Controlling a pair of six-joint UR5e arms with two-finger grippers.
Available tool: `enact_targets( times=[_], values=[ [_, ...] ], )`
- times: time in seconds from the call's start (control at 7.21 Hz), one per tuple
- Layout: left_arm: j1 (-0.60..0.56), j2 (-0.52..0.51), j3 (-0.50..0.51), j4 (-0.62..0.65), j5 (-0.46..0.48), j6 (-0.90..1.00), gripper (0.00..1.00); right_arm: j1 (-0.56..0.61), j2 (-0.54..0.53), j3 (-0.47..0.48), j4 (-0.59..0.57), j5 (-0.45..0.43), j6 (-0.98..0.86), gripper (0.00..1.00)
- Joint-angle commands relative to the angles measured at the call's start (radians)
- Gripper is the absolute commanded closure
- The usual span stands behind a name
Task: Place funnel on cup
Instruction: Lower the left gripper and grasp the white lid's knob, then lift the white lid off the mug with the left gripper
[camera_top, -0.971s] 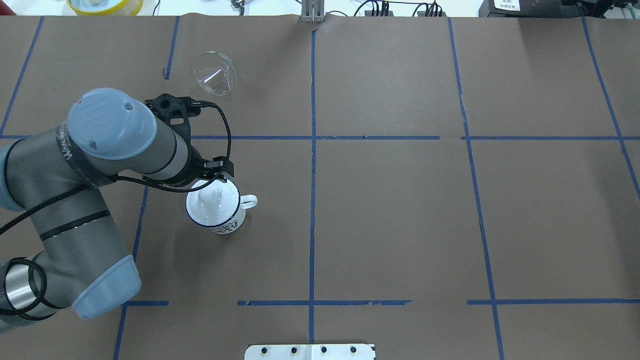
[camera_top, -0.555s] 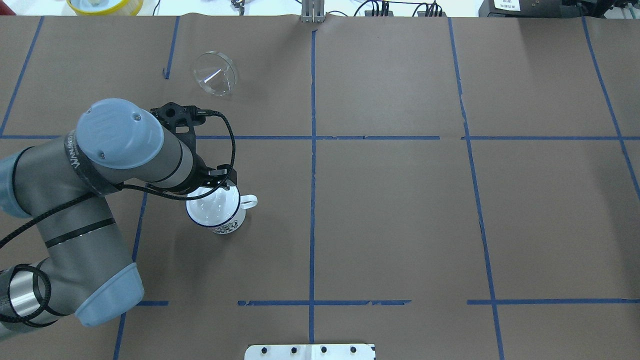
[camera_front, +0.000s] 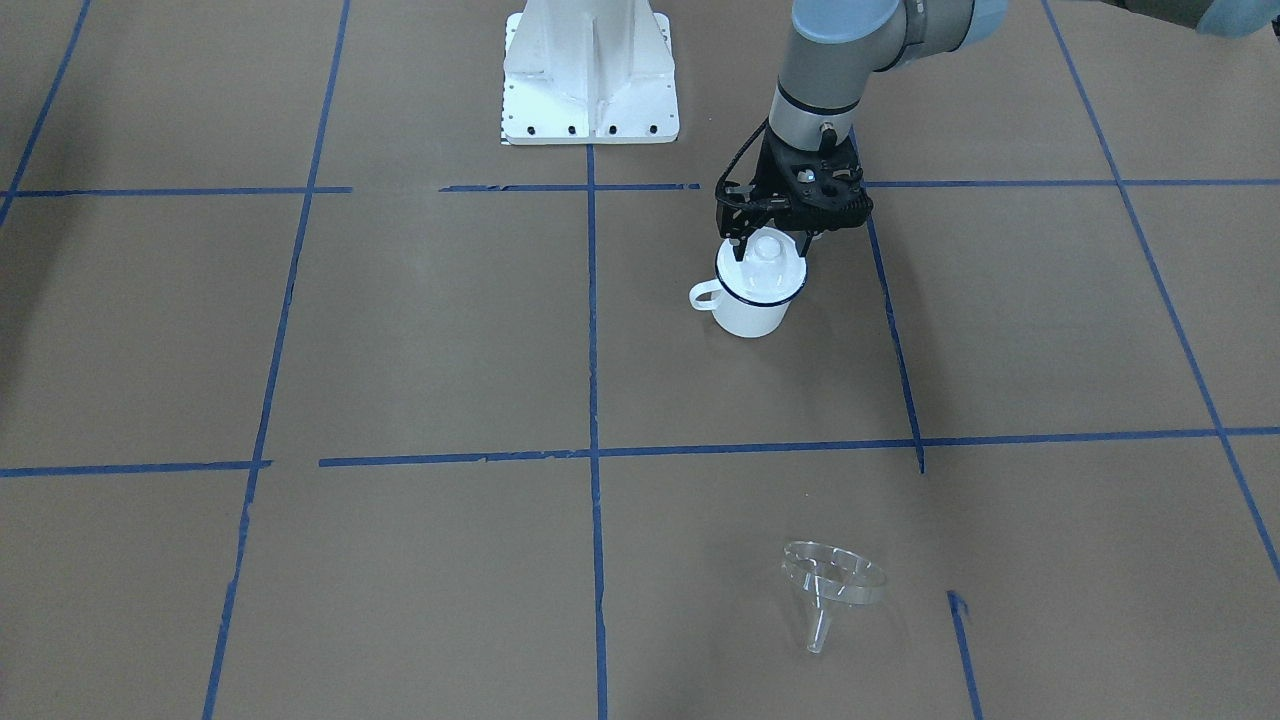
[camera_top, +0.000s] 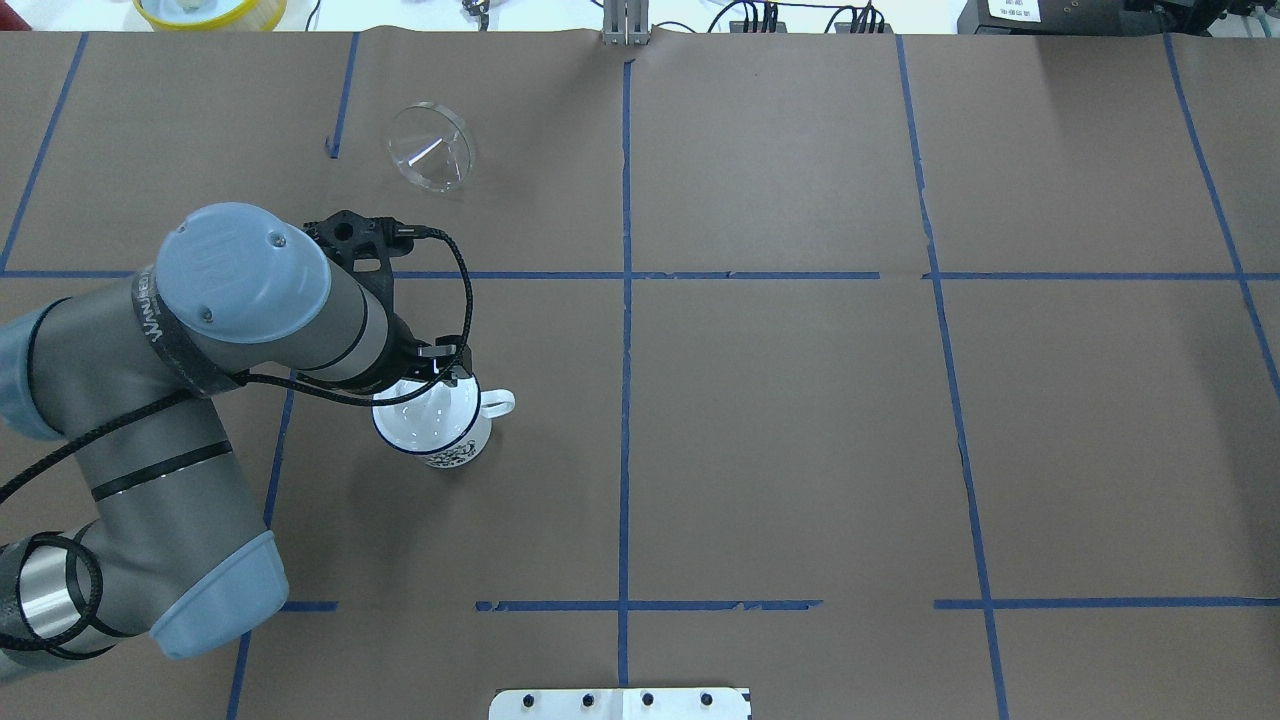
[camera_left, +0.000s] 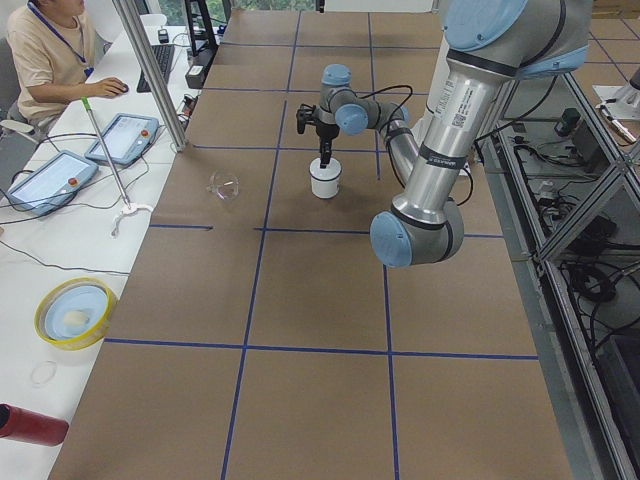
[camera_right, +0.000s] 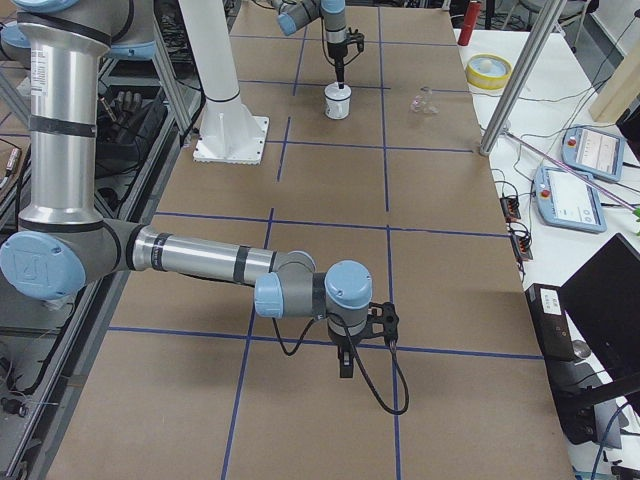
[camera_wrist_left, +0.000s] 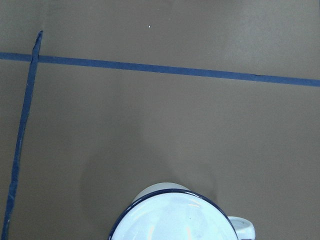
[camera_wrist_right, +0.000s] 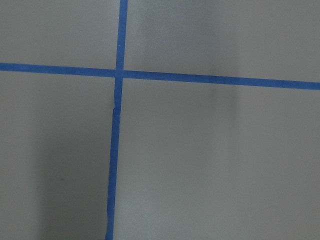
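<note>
the funnel is thin clear plastic. it is judged light, rigid and smooth, so it is liable to skid if nudged and to slip in a loose grip. take hold across the rim wall, or on the cone just above the spout, with moderate force. it is transparent, with a wide round rim and a short narrow spout. it lies tilted on its side on the table, well apart from the cup, on the operators' side.

the cup carries a white lid. the left gripper hangs over it, fingers flanking the knob; whether they clamp it cannot be told. the right gripper is far off, finger state unreadable.
</note>
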Motion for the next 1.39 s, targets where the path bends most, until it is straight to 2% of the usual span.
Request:
enact_targets(
  times=[0.0, 0.28, 0.55, 0.69, 0.83, 0.97, 1.11, 1.25],
  values=[
    [0.003, 0.002, 0.001, 0.001, 0.000, 0.000, 0.56, 0.000, 0.000, 0.000, 0.000, 0.000, 0.000, 0.00],
    [0.003, 0.001, 0.000, 0.013, 0.000, 0.000, 1.00, 0.000, 0.000, 0.000, 0.000, 0.000, 0.000, 0.00],
    [0.002, -0.006, -0.032, 0.062, 0.000, 0.012, 1.00, 0.000, 0.000, 0.000, 0.000, 0.000, 0.000, 0.00],
    [-0.018, -0.009, -0.089, 0.117, -0.005, 0.032, 1.00, 0.000, 0.000, 0.000, 0.000, 0.000, 0.000, 0.00],
    [-0.080, -0.016, -0.162, 0.179, -0.009, 0.107, 1.00, 0.000, 0.000, 0.000, 0.000, 0.000, 0.000, 0.00],
    [-0.158, 0.008, -0.231, 0.198, -0.052, 0.233, 1.00, 0.000, 0.000, 0.000, 0.000, 0.000, 0.000, 0.00],
    [-0.180, 0.108, -0.290, 0.186, -0.090, 0.344, 1.00, 0.000, 0.000, 0.000, 0.000, 0.000, 0.000, 0.00],
    [-0.181, 0.207, -0.319, 0.145, -0.091, 0.362, 1.00, 0.000, 0.000, 0.000, 0.000, 0.000, 0.000, 0.00]
  ],
)
